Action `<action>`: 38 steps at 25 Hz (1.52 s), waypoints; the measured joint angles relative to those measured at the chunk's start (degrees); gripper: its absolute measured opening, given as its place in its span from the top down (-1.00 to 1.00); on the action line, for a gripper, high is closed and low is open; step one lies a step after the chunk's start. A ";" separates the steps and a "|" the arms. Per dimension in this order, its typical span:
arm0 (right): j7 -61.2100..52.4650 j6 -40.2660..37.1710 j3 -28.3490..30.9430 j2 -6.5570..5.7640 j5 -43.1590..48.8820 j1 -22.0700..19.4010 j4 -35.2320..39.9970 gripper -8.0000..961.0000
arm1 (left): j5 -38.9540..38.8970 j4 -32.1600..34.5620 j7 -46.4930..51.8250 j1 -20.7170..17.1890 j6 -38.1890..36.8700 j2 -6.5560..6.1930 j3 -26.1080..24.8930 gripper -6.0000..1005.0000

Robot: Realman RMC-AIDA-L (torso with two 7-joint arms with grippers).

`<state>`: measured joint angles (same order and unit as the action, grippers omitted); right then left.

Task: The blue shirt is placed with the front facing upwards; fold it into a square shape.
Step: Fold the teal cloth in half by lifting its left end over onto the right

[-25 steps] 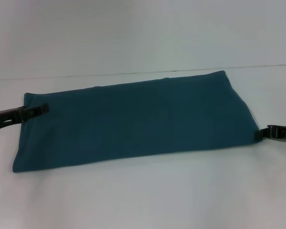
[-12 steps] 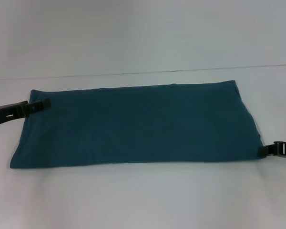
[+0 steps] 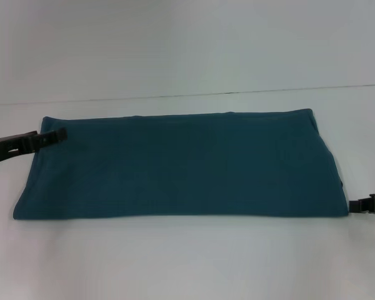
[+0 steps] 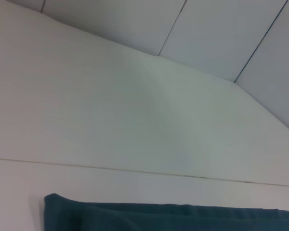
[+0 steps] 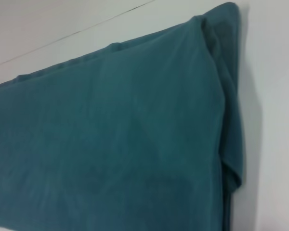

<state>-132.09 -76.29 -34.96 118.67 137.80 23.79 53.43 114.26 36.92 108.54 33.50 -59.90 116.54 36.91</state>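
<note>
The blue shirt point(image 3: 178, 165) lies flat on the white surface point(image 3: 187, 262) as a long band running left to right, already doubled over so that no lettering shows, its far edge parallel to the seam line of the surface behind it. The left pincer point(image 3: 50, 136) sits at the far-left corner of the band, its tip over the cloth; whether it is open or closed, and whether it has hold of that corner, is too small to confirm from the head view, and the left wrist view shows only the layered corner of the shirt and bare surface. The right pincer point(image 3: 362, 205) is at the near-right corner, just off the cloth edge with a sliver of white between them, so it appears to be holding nothing; whether its fingers are spread or together I cannot tell. Judging by the shape, the remaining work is to bring one short end over the other to make a square. To do that well, both corners of the same short end should be held, lifted only enough to clear the layers beneath, and carried across evenly so the edges meet squarely. The right end shows a loose rolled edge in the right wrist view, which could bunch if dragged; smoothing it flat first would help.
</note>
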 joint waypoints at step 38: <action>4.15 -0.88 4.64 -0.63 -8.81 -1.03 7.02 0.81 | 0.00 -0.72 0.08 0.66 0.94 0.17 -0.01 -0.66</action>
<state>-127.94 -77.16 -30.33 118.04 128.99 22.77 60.45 114.26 36.20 108.63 34.15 -58.96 116.72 36.90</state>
